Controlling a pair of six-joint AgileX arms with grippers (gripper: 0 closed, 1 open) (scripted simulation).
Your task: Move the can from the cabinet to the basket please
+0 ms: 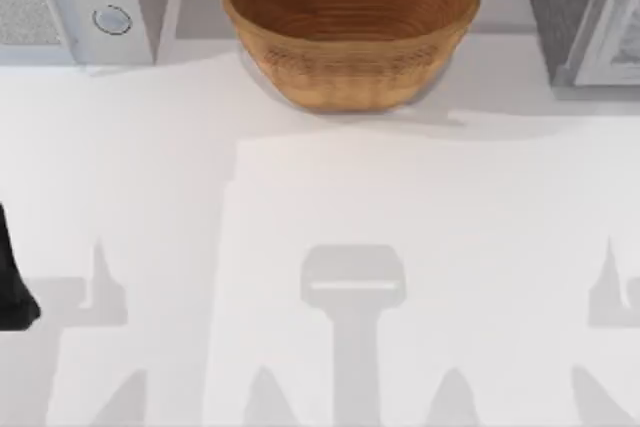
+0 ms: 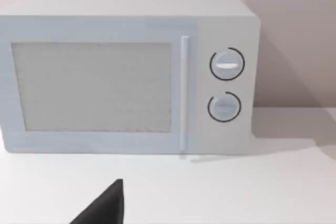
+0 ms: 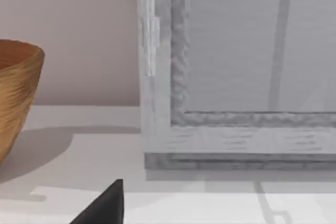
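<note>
Wicker basket (image 1: 350, 27) waits open-topped mid-back of tabletop (image 1: 320, 217), cabinet (image 1: 585, 12) door shut hiding any can, both tools' opening: cannot tell.

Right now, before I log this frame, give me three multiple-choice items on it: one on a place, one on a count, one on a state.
1. Where does the basket stand on the table in the top view?
A. far middle
B. near left corner
C. near right corner

2. How many round knobs does the white appliance have?
A. one
B. two
C. four

3. How is the cabinet door?
A. taken off
C. shut
B. wide open

Answers: 1 A, the basket sits between the appliance and the cabinet at the far edge. 2 B, two knobs sit one above the other. 3 C, the right wrist view has the white-framed door flush against the cabinet.
</note>
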